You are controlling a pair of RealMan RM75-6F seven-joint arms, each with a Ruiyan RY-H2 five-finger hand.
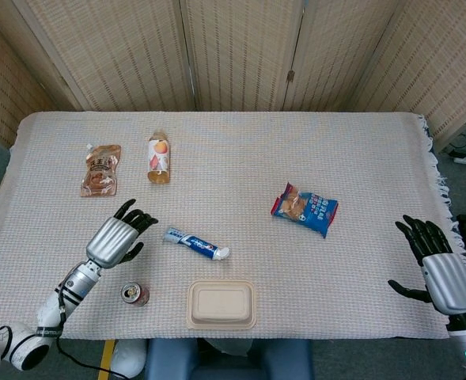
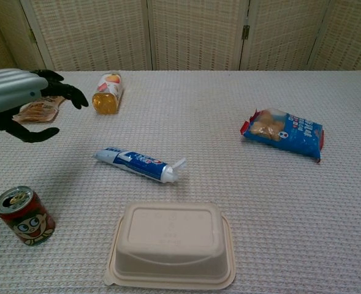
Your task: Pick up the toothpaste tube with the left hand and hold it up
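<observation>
A blue and white toothpaste tube [image 1: 196,243] [image 2: 139,164] lies flat on the cloth near the table's middle, its cap end pointing right. My left hand [image 1: 120,237] [image 2: 22,99] hovers above the table just left of the tube, fingers spread, holding nothing and apart from it. At the table's right edge my right hand [image 1: 434,261] stays open and empty; the chest view does not show it.
A red drink can [image 1: 134,294] [image 2: 25,215] stands below the left hand. A beige lidded food box [image 1: 221,304] [image 2: 171,245] sits in front of the tube. A brown pouch [image 1: 100,169], an orange bottle [image 1: 159,156] and a blue snack bag [image 1: 305,209] lie further back.
</observation>
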